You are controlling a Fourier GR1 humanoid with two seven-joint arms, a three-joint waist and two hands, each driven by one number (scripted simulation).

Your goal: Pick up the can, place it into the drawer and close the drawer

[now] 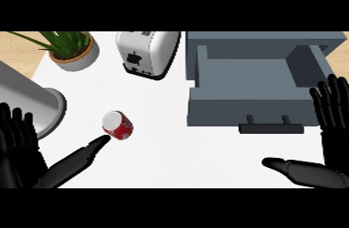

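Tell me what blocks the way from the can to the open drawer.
Nothing visible does. The can stands on bare counter left of the open drawer; the toaster stands farther back, off that line.

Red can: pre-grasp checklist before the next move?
1. Red cylindrical soda can standing upright on the white counter: ok.
2. Left hand open, thumb tip at the can, nothing held: ok.
3. Grey drawer pulled open, inside shows nothing: ok.
4. Right hand open beside the drawer: ok.
5. Path from can to drawer free; white toaster stands behind it: ok.
6. Thumb actually touching the can: cannot tell.
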